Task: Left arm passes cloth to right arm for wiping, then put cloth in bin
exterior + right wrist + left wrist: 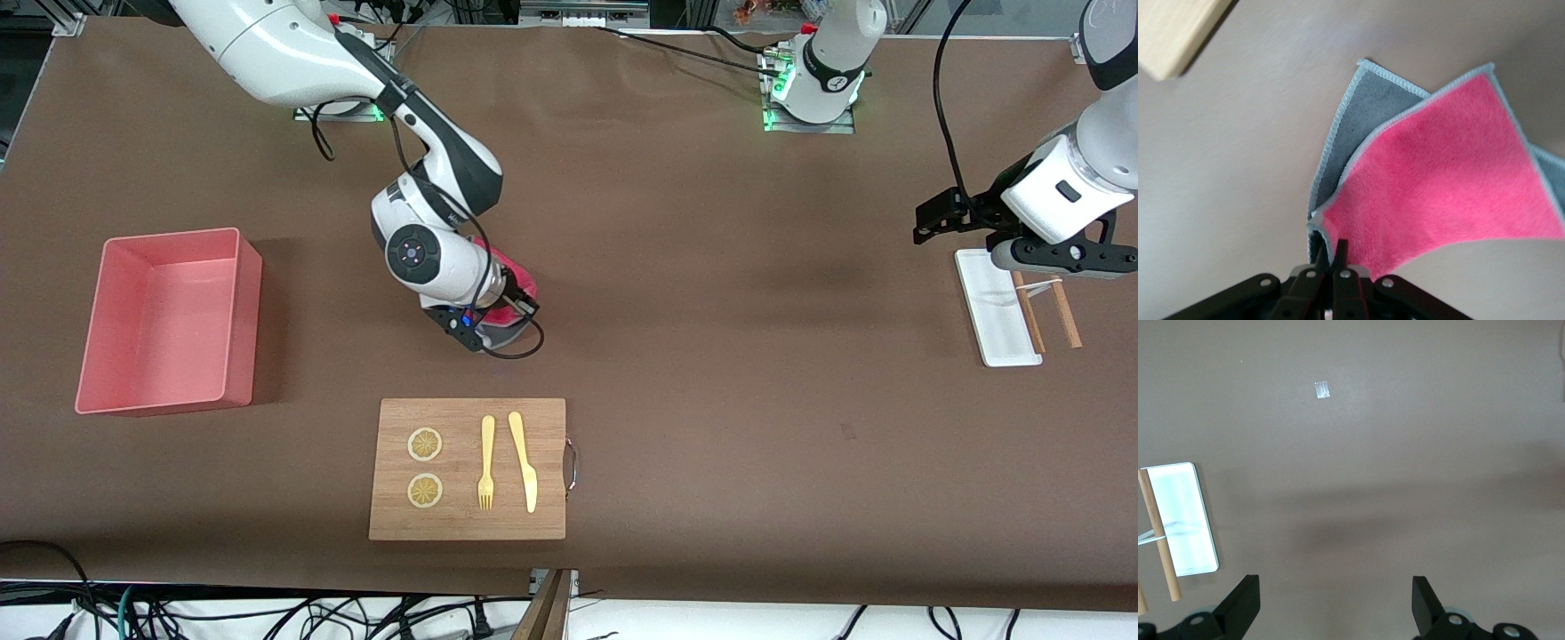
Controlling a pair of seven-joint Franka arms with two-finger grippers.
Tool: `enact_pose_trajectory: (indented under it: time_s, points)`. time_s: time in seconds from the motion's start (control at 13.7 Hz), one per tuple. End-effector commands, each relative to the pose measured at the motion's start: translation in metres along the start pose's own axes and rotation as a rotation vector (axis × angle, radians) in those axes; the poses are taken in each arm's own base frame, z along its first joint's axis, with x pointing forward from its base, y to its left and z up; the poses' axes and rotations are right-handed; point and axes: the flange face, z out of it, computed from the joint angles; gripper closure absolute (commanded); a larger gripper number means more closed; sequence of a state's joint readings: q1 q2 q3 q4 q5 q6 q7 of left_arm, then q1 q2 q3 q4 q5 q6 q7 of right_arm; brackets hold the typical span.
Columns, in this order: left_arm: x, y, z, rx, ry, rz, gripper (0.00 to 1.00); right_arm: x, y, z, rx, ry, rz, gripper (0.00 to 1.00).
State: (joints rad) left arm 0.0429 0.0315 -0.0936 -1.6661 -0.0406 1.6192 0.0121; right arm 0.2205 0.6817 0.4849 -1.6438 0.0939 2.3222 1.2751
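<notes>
My right gripper [492, 331] is shut on a corner of the crimson-pink cloth [520, 283] and holds it low over the brown table, between the wooden board [468, 469] and the robots' bases. In the right wrist view the cloth [1451, 187] hangs folded from the fingertips, its grey underside showing along one side. My left gripper [933, 222] is open and empty, up over the table at the left arm's end. The pink bin [169, 318] stands empty at the right arm's end.
The wooden board carries two lemon slices [425, 444], a yellow fork [486, 460] and a yellow knife [524, 458]. A small white tray [996, 307] with two wooden sticks [1065, 313] lies under the left arm, and shows in the left wrist view [1181, 517].
</notes>
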Motion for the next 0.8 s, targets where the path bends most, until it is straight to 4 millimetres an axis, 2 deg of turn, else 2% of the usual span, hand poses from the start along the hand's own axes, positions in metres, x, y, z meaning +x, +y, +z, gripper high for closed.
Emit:
enact_pose_trajectory:
  time_s: [0.0, 0.15, 0.22, 0.58, 0.73]
  points:
    - [0.005, 0.0, -0.006, 0.02, 0.012, -0.005, 0.0, -0.004, -0.017, -0.007, 0.103, -0.066, 0.104, 1.0]
    - [0.006, 0.0, -0.009, 0.018, 0.018, -0.004, 0.0, 0.004, -0.011, -0.009, 0.074, -0.065, 0.077, 1.0]
    - [0.006, 0.001, -0.009, 0.019, 0.018, -0.001, 0.0, 0.015, -0.002, -0.01, 0.023, -0.075, 0.033, 1.0]
    - [0.006, 0.002, -0.009, 0.019, 0.014, 0.002, 0.0, 0.109, 0.064, -0.029, -0.211, -0.106, -0.157, 1.0]
    - [0.006, 0.003, -0.009, 0.019, 0.015, 0.003, 0.0, 0.139, 0.088, -0.041, -0.271, -0.113, -0.208, 1.0]
